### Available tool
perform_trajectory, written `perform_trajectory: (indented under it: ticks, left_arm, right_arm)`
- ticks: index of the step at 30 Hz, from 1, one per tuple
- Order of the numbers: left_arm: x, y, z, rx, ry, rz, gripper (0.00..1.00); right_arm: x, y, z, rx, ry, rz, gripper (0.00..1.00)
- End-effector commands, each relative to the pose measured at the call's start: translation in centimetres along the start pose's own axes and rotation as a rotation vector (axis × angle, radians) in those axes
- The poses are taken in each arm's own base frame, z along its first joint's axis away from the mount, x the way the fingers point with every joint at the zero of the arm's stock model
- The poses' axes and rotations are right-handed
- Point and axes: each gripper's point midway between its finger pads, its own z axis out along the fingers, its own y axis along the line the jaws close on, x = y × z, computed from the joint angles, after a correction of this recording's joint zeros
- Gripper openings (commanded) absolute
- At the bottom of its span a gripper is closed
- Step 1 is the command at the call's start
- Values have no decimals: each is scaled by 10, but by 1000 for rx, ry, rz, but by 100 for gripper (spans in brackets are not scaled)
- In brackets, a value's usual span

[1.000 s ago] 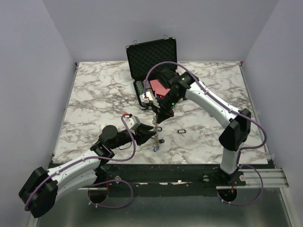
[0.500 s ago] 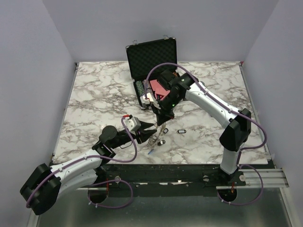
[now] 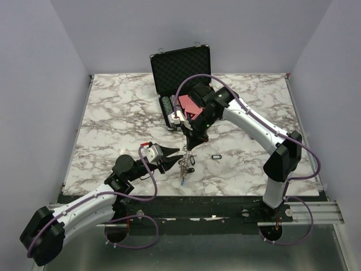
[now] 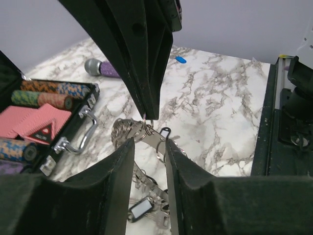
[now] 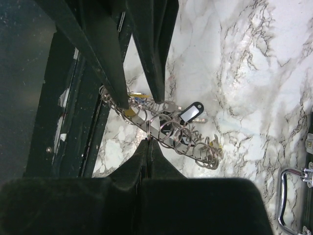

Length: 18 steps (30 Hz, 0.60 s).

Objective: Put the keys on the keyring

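Observation:
The keyring (image 3: 184,164) hangs from my right gripper (image 3: 188,147), which is shut on one of its small rings. The right wrist view shows the shut tips (image 5: 149,143) pinching that ring on the silver keyring (image 5: 183,139), with a black-tagged key (image 5: 190,111) and a yellow key (image 5: 129,112) on it. A blue key (image 3: 182,182) dangles at the bottom. My left gripper (image 3: 177,153) is open just left of the ring. In the left wrist view the open gripper (image 4: 149,143) frames the keyring (image 4: 124,131) and a black-tagged key (image 4: 141,209). A loose black key (image 3: 216,156) tag lies on the table.
The open black chip case (image 3: 180,73) stands behind the right arm, and its handle and chip rows (image 4: 44,98) show in the left wrist view. A purple microphone (image 4: 100,68) lies beyond it. The table's near edge (image 3: 186,195) is close below the ring.
My left gripper has moved only slightly up, still just beside the keyring. The right gripper holds the ring in nearly the same place, and the ring hangs straighter.

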Motion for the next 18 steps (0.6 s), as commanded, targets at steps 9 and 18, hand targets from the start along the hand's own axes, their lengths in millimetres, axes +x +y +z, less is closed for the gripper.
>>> perform_trajectory:
  ticks: [9, 18]
  left_arm:
    - [-3, -6, 3, 51, 27, 47, 32]
    - [-7, -4, 11, 58, 42, 34, 35]
  right_arm:
    - [-14, 16, -3, -37, -60, -36, 0]
    - [-12, 18, -1, -43, -64, -34, 0]
